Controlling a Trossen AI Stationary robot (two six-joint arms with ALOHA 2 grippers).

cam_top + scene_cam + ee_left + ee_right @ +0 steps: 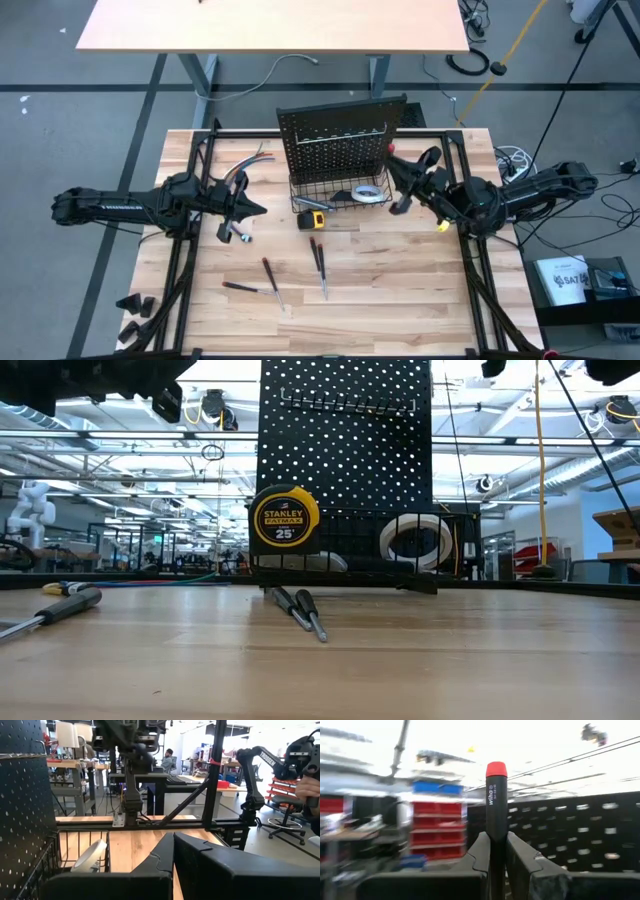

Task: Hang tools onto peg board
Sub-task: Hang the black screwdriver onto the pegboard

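Observation:
The black peg board (335,140) stands upright at the far middle of the table, with a wire basket (300,190) at its foot. The white tape roll (370,193) and a grey knife (338,197) lie in the basket. The yellow-black tape measure (312,220) hangs on the front of the basket. Several screwdrivers (320,265) lie on the table nearer the front. My right gripper (402,175) is beside the board's right edge, shut on a screwdriver (495,805). My left gripper (255,207) is shut and empty, left of the basket. My right gripper pinches the screwdriver's dark handle (496,837) between its two fingers, below the red end (496,769). The handle stands upright, red end up, lifted clear of the table. The shaft is hidden below the fingers.
A bundle of coloured cables (245,165) lies left of the board, near my left arm. Two more screwdrivers (268,282) lie at the front left. A black frame (180,250) runs along the table's edges. The low view shows two screwdrivers (300,610) in front of the basket.

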